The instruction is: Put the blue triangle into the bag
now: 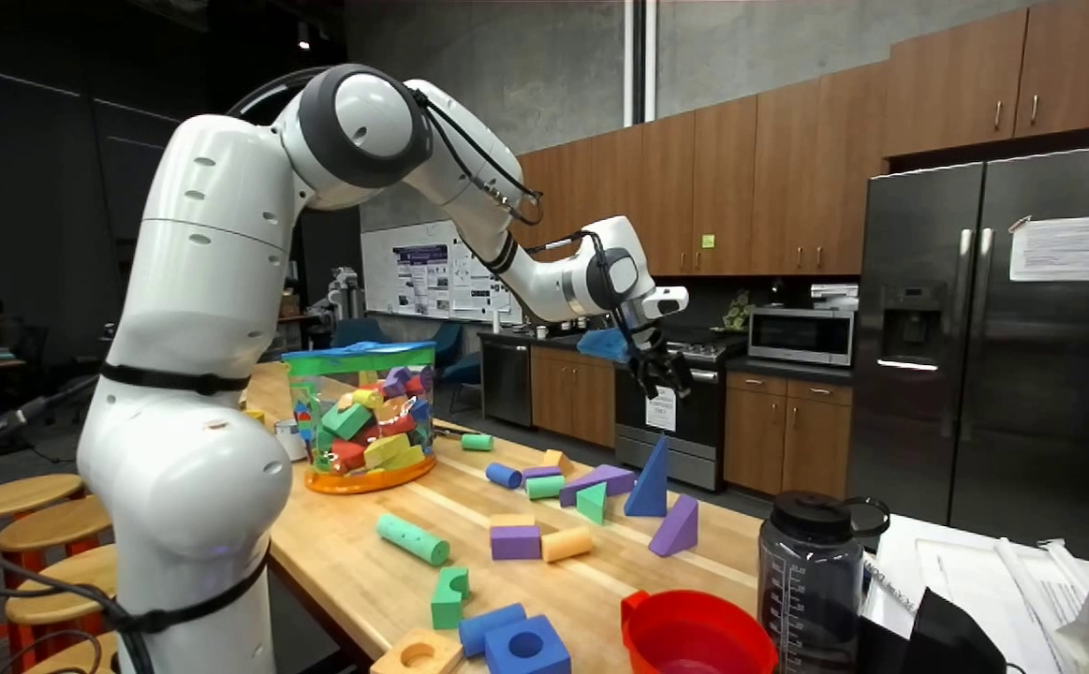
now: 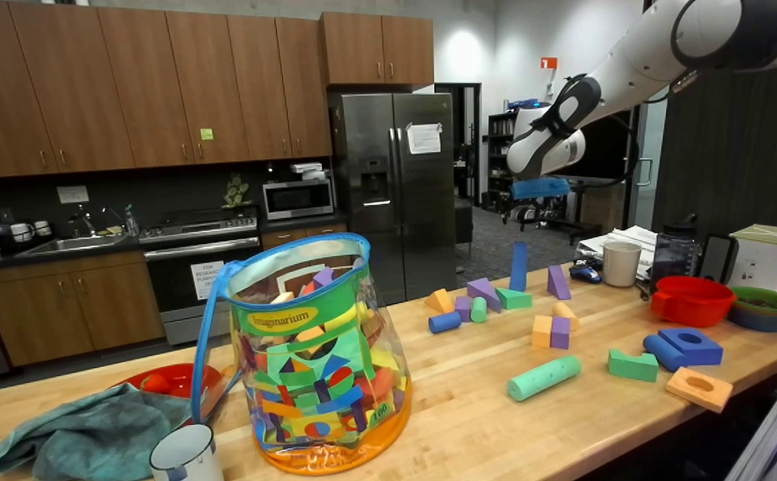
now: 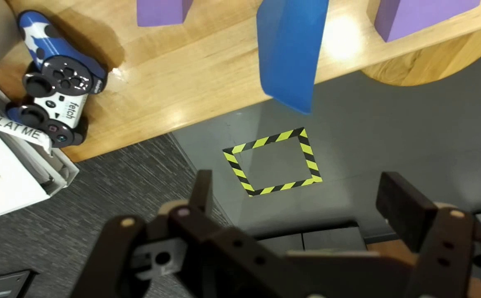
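The blue triangle (image 1: 650,482) stands upright on the wooden table in both exterior views, between purple and green blocks. It also shows in an exterior view (image 2: 519,268) and at the top of the wrist view (image 3: 292,45), close to the table edge. My gripper (image 3: 300,194) is open and empty, its fingers wide apart over the floor beyond the table edge in the wrist view. In an exterior view the gripper (image 1: 664,376) hangs well above the triangle. The clear bag (image 2: 331,294) with green band and blue rim stands upright, top open, filled with blocks; it also shows in an exterior view (image 1: 361,360).
Purple slanted blocks (image 1: 675,529) (image 2: 484,292) and a green wedge (image 2: 514,298) stand near the triangle. A game controller (image 3: 64,74) and a mug (image 2: 621,264) lie toward the papers. A red bowl (image 1: 699,637) and a dark bottle (image 1: 808,580) stand on the table.
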### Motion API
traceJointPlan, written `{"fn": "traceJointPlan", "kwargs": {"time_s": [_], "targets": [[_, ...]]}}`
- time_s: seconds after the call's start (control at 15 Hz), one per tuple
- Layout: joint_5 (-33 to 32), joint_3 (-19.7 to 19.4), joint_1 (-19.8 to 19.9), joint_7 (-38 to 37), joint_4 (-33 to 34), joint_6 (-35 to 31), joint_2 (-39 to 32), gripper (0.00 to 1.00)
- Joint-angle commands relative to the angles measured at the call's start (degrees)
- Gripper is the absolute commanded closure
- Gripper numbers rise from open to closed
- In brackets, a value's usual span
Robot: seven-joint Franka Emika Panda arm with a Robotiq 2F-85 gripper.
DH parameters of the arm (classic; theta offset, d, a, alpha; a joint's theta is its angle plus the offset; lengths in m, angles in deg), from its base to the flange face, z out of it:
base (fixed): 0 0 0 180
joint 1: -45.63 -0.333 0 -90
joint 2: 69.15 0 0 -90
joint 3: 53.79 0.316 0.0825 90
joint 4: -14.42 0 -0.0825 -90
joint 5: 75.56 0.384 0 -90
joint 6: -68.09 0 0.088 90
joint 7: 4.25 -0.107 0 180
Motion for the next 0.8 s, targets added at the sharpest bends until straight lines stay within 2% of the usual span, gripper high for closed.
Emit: {"fn": "traceJointPlan", "kwargs": {"time_s": [0.0,0.73], "targets": [[0.54,-0.68,-0.91,0.54,0.13,-0.24,-0.55,0.0],[-0.96,-1.3,-2.27,-0.58,-0.76,-2.06,-1.51,0.0]]}}
